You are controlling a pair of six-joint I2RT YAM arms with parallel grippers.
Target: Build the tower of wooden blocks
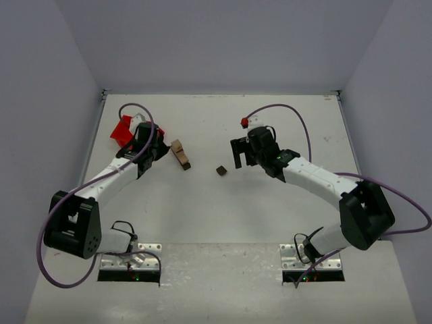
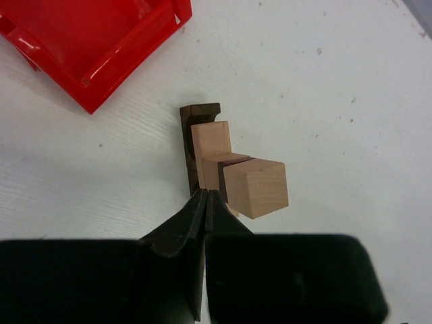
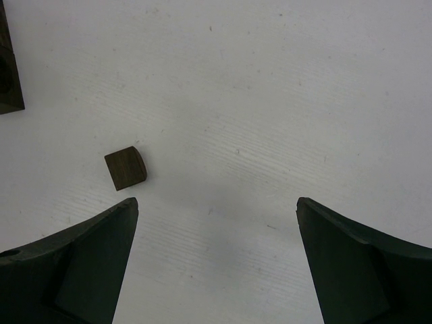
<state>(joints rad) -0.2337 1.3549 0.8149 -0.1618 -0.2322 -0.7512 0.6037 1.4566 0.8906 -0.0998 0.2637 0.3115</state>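
Likely step: fetching the next block.
Empty right claw (image 3: 216,202) gapes wide, dark block (image 3: 125,168) just ahead, off-centre; left claw (image 2: 206,196) pinched closed, empty, tower (image 2: 237,177) just beyond its tips. Next: centre, descend.

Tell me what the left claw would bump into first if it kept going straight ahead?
Probably the wooden blocks, right in front of the shut left claw. It may already touch them; depth is unclear.
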